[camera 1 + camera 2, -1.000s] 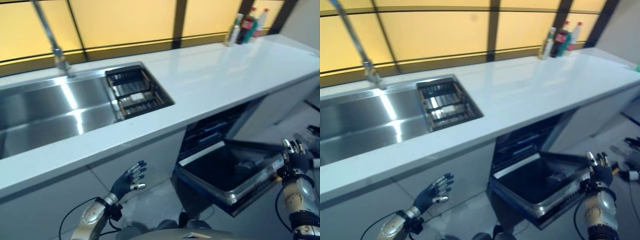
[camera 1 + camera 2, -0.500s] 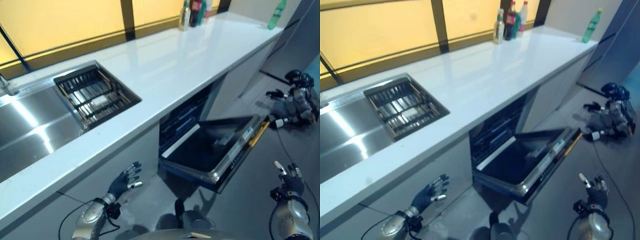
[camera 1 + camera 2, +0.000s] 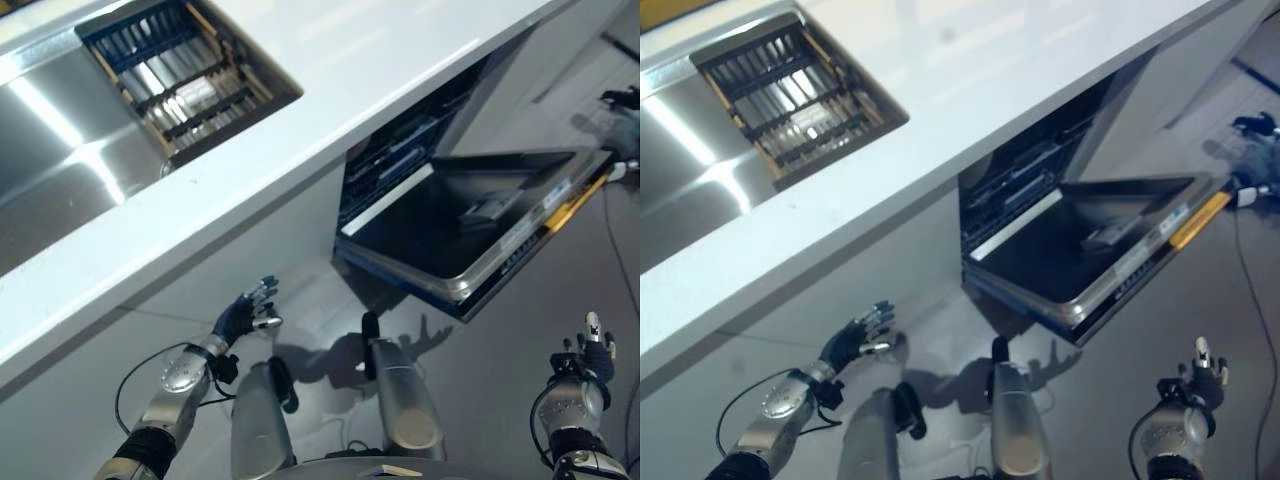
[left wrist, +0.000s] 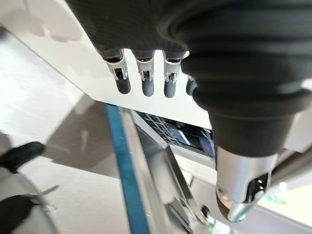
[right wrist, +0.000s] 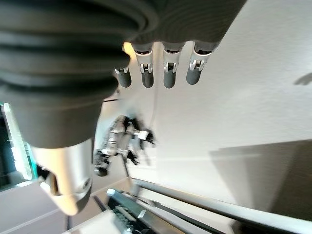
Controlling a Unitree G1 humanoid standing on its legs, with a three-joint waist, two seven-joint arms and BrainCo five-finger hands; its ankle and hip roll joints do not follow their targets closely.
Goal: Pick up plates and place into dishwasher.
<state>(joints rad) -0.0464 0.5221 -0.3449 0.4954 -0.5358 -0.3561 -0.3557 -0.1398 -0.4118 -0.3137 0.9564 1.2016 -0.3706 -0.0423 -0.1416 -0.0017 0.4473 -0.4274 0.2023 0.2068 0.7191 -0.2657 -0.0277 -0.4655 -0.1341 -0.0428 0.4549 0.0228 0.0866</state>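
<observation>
Both my left hand and right hand hang low with fingers relaxed, empty; I should next reach my right hand to the open dark dishwasher door, centre right.

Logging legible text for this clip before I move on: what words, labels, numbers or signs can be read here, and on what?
No text can be read.
Dishwasher door: small markings along its control strip on the top edge, too small and blurred to read.
Yellow strip at the door's corner: no legible print.
Worktop, sink and drying rack: no print visible.
</observation>
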